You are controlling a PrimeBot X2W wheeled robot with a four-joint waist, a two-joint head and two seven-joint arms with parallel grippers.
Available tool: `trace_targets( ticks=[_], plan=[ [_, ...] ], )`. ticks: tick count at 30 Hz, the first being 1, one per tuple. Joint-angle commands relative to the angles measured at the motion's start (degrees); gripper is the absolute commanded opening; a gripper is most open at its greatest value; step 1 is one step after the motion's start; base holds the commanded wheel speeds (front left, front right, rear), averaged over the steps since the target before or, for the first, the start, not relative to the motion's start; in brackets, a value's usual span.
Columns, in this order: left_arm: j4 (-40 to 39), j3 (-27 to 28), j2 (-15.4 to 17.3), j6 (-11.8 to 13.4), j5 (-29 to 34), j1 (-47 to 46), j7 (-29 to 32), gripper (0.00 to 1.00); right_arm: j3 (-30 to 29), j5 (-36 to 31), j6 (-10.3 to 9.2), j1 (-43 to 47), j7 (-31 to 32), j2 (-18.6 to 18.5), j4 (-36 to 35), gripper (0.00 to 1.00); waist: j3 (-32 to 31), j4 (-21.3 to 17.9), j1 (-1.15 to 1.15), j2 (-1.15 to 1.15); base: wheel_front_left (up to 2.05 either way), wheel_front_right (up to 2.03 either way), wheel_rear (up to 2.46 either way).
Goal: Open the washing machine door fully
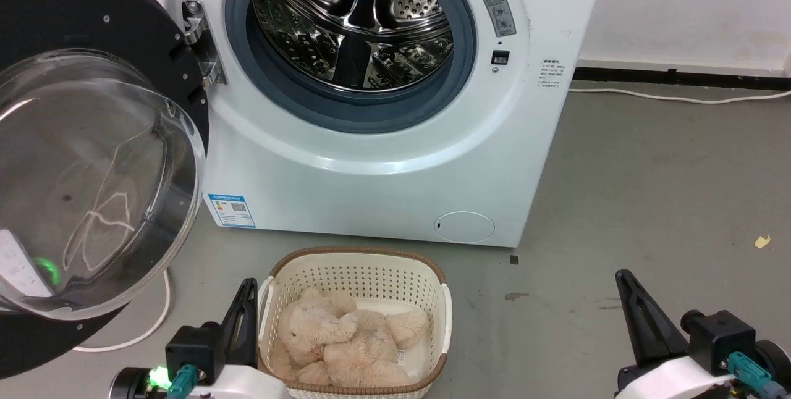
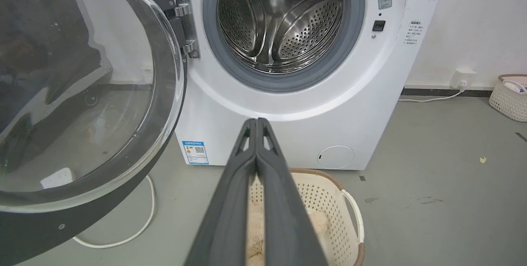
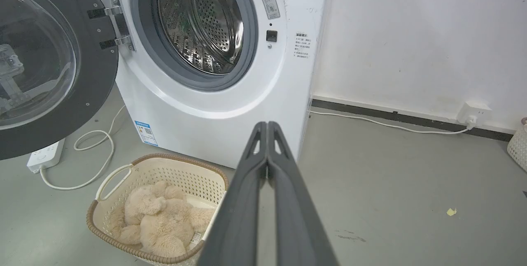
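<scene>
I see the round black-rimmed glass door (image 1: 93,170) open at nine o'clock, perhaps fully; left hand (image 2: 257,122) and right hand (image 3: 267,126) pressed together.

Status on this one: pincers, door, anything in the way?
Left pincer shut, empty. Right pincer shut, empty. Washing machine door swung wide, drum exposed. Basket with plush toy on floor, apart from door.

Left tool (image 1: 249,288), right tool (image 1: 624,278) — dark tapered fingers (image 2: 230,200); white wrists (image 1: 667,382); teal plugs (image 1: 741,367).
</scene>
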Motion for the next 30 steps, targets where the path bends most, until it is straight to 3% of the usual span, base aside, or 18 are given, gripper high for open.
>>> trace_targets(
  ticks=[1,30],
  plan=[
    [-0.2,0.7,-0.4,-0.5,0.7,-1.0,0.6,0.0,0.2,-0.3,0.01,-1.1,0.3,0.2,0.2,0.0,0.0,0.0,0.0,0.0,0.0,0.0,0.0],
    [-0.6,4.3,-2.4,-3.1,4.5,-2.3,4.0,0.0,0.8,-1.5,0.02,-2.3,3.3,0.2,0.3,0.0,0.1,-0.2,0.0,0.0,0.0,0.0,0.0]
  ],
)
